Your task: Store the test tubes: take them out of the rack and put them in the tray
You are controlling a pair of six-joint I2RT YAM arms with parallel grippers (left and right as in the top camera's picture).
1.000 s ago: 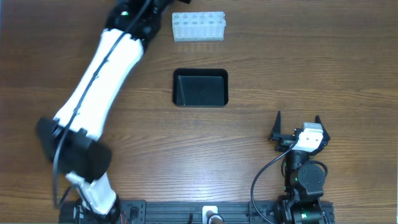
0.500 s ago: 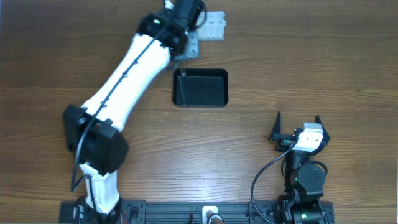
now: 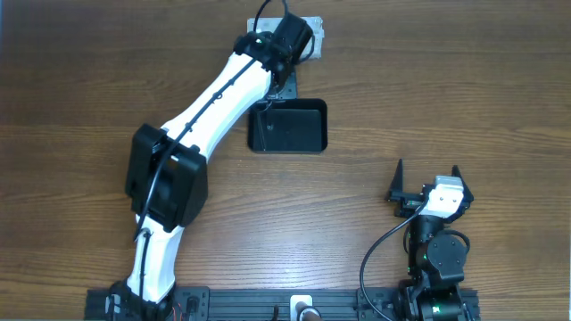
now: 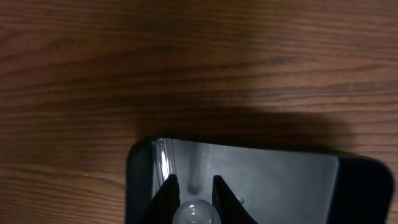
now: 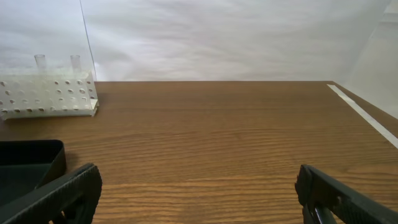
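Above the tray point(image 4: 140, 182) corner, test tube point(image 4: 194, 215) upright in left end effector point(image 4: 193, 181)

— What sort of place is this?
— A lab, set up for robot work. A clear rack point(image 5: 48, 96) with tubes point(image 5: 40, 62) standing in it sits at twelve o'clock on the wood-grain surface point(image 3: 446, 89). A black tray point(image 3: 299, 129) lies just toward six from it.
— And the robot side?
— The left arm point(image 3: 214, 98) and right arm point(image 3: 437, 245) stand on a black rail point(image 3: 241, 296) along the six o'clock edge. A plain white backdrop point(image 5: 217, 37) rises behind.
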